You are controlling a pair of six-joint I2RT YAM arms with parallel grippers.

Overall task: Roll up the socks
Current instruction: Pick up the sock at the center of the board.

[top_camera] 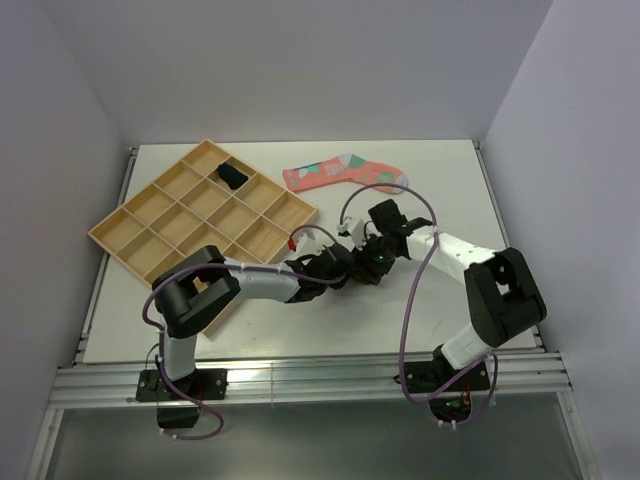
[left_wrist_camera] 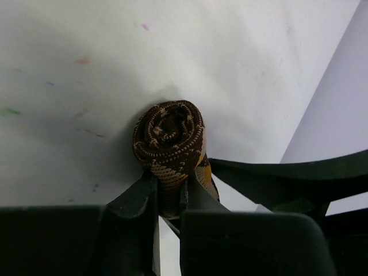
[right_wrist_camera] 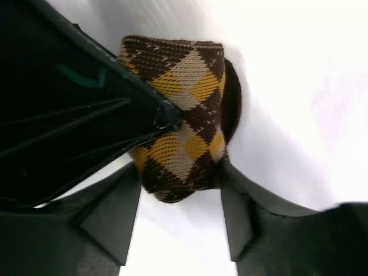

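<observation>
On the white table [top_camera: 420, 300], the left gripper [left_wrist_camera: 168, 185] pinches the tail of the rolled brown-and-orange diamond sock [left_wrist_camera: 169, 135], the right gripper [right_wrist_camera: 181, 172] spread loose astride that roll, and farther back the pink sock [top_camera: 345, 172] lies flat beside the wooden tray [top_camera: 105, 236], whose far compartment holds the navy sock [top_camera: 232, 176].

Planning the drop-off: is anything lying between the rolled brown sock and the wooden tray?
Nothing visible. The rolled brown sock, pinched by the left gripper, sits just off the right corner of the wooden tray, with only bare table between them.
</observation>
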